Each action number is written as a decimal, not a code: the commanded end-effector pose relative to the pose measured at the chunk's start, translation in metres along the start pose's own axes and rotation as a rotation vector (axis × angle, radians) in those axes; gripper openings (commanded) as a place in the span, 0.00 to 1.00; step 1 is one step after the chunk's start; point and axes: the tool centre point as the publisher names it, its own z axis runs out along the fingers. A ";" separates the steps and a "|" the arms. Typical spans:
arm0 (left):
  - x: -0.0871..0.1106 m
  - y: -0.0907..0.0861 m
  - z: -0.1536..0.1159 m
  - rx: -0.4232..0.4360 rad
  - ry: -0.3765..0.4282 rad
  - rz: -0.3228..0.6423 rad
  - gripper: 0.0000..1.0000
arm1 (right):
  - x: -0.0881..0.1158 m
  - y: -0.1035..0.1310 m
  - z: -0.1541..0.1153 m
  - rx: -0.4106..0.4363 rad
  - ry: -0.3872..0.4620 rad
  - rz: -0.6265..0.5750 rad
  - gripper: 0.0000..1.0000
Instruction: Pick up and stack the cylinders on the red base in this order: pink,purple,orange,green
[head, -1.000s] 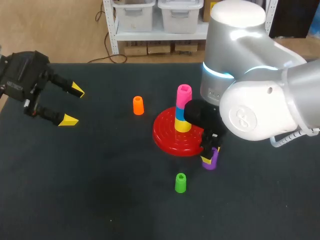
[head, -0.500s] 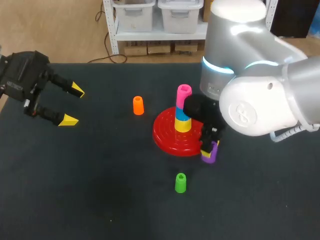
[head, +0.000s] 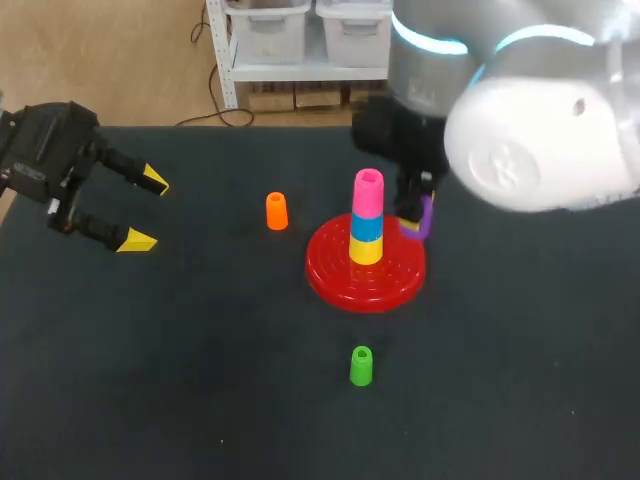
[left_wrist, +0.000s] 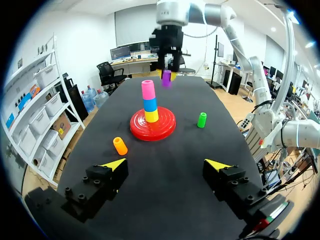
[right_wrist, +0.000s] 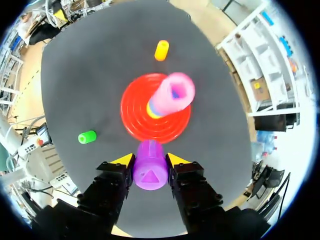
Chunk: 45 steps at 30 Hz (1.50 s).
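Red base (head: 330, 265), a round disc ribbed with concentric rings, is seen on the dark table (head: 200, 400), ahead of and below the right gripper (right_wrist: 149, 161). The right arm (head: 540, 130) is brought in over the far side of the table, and its yellow-tipped fingers are pressed against two sides of the purple cylinder (right_wrist: 149, 170), so that piece is gripped. The purple cylinder is held off the table just beside the stack, apart from it, at about the height of the stack's top; a triangular mark is shown on the end that faces the wrist. The left gripper (head: 145, 210) is held well to one side with its fingers spread wide and nothing between them; from it the base is seen straight ahead. Three cylinders are stacked upright at the middle of the base: a yellow cylinder (head: 366, 250) at the bottom, a blue cylinder (head: 367, 227) on it, and a pink cylinder (head: 368, 192) with a hollow top on that. An orange cylinder (head: 276, 211) is stood on the table just beyond the base from the right gripper, and between the left gripper and the base. A green cylinder (head: 361, 366) is stood alone, near the base's rim and well apart from both grippers. One base and six cylinders are counted, one of each colour: three stacked, one gripped, two loose on the table.
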 end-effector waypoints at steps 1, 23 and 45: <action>0.001 -0.001 0.000 -0.004 -0.004 0.003 1.00 | -0.008 -0.008 -0.027 -0.008 0.012 -0.020 0.00; 0.001 -0.001 0.000 -0.004 -0.004 0.003 1.00 | -0.053 -0.018 -0.028 -0.085 0.055 -0.133 0.00; 0.001 -0.001 0.000 -0.004 -0.004 0.003 1.00 | -0.062 -0.031 -0.019 -0.098 0.027 -0.149 0.00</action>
